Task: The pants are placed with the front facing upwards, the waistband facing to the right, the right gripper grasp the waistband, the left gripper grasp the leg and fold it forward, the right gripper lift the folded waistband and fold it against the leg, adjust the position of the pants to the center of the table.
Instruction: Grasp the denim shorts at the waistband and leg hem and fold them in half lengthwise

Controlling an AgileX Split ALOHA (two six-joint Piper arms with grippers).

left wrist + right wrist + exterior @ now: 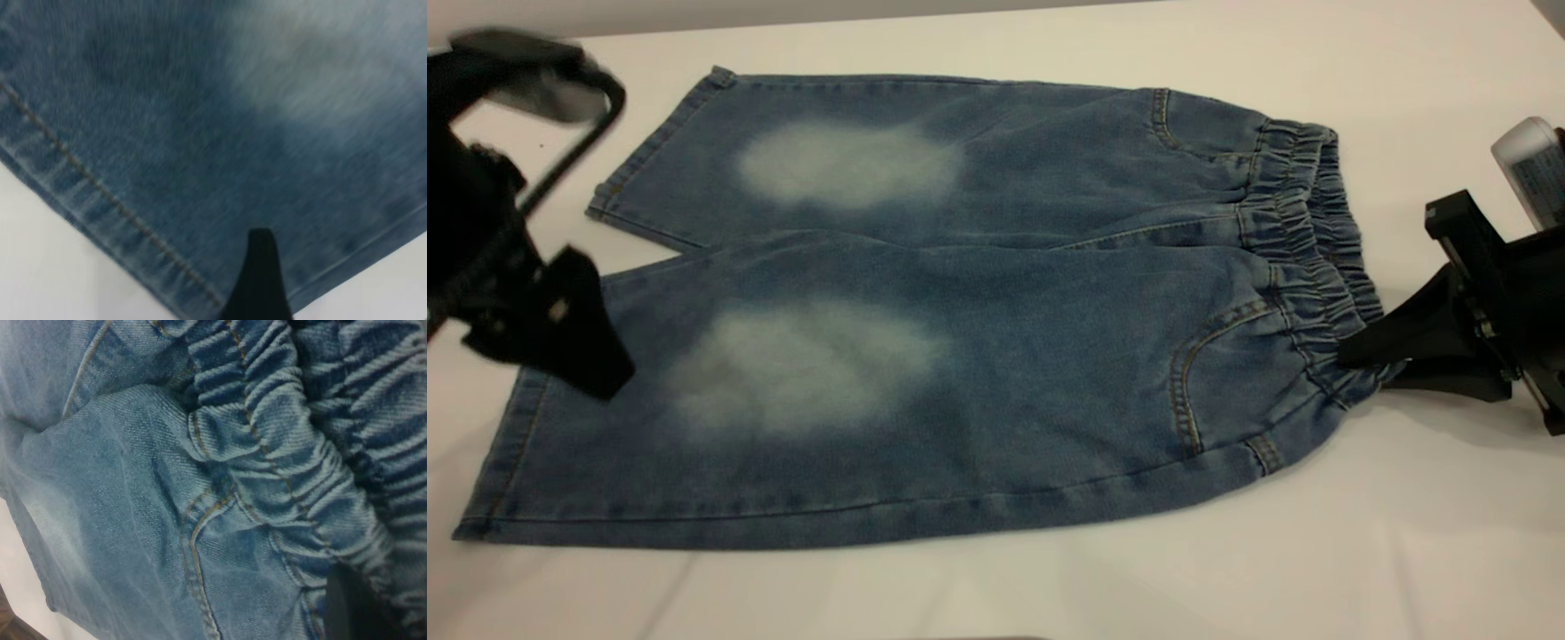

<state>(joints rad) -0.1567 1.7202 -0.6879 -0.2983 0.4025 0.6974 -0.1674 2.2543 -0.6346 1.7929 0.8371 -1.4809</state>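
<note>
The blue denim pants (960,347) lie flat and front up on the white table (1405,551), with both legs pointing left. The gathered waistband (1307,231) faces right. My right gripper (1360,356) comes in from the right and is shut on the waistband's near corner. In the right wrist view one dark finger (343,610) presses into the ruched waistband (287,453). My left gripper (551,364) hovers open over the near leg's hem at the left. Its one visible black finger (259,280) sits above the hem stitching (100,190); the other finger is out of that view.
The left arm's black body and cable (507,178) fill the left edge. The right arm's pale grey housing (1534,164) sits at the right edge. Bare table surrounds the pants, widest at the front. The table's far edge (871,20) runs along the top.
</note>
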